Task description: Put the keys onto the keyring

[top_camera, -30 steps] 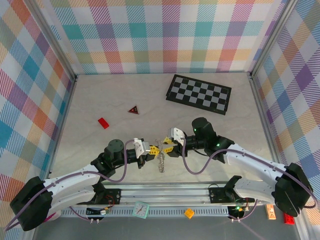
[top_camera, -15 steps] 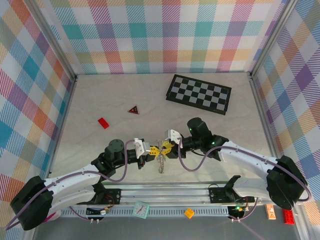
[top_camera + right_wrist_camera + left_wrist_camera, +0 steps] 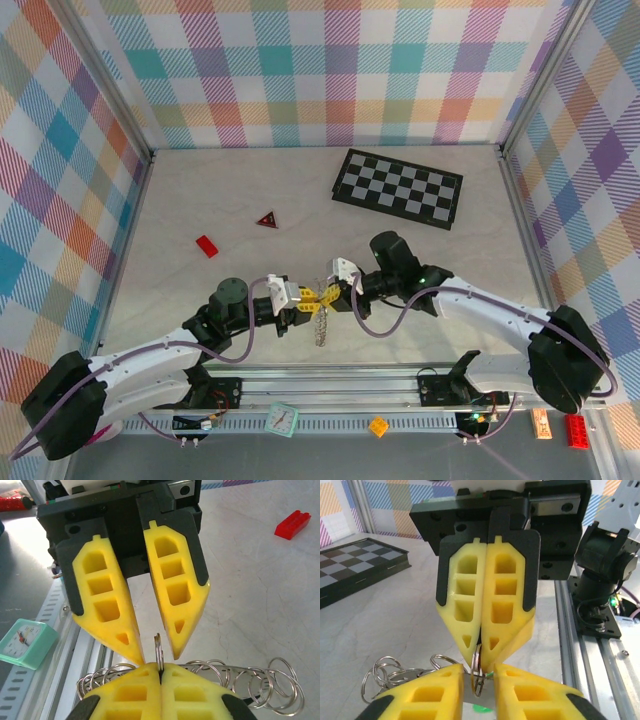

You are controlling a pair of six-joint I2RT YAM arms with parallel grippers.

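We have two arms, the left arm [image 3: 140, 365] and the right arm [image 3: 500, 318], both built of white shells between rounded black joints. A looping grey-purple cable [image 3: 356, 325] runs along each one. The left gripper [image 3: 159, 652] and the right gripper [image 3: 481, 652] are of the same make. Each carries yellow wedge fingers [image 3: 507, 600], hollowed into square pockets with a small triangular cut near the tip and backed by black plates. Behind them sits a black mount block [image 3: 555, 530] with round screw holes and a pale rail across it.
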